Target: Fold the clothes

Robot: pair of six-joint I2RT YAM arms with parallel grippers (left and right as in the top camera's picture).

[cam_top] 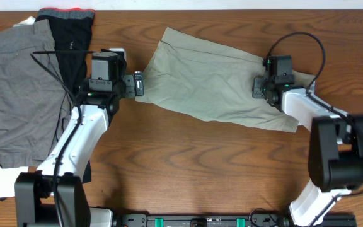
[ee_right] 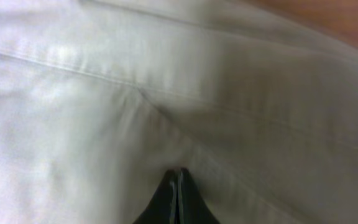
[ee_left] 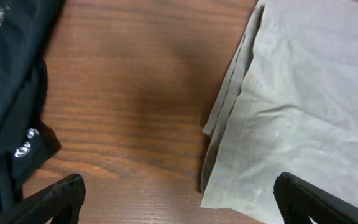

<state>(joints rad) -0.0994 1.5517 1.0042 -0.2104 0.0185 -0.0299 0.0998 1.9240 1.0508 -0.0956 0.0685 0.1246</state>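
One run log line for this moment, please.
left hand: open, above khaki shorts edge | right hand: shut on khaki shorts | khaki shorts: lying on table

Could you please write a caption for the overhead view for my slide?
Right claw shut on the khaki shorts, open left claw beside their opposite end, on a wooden table.
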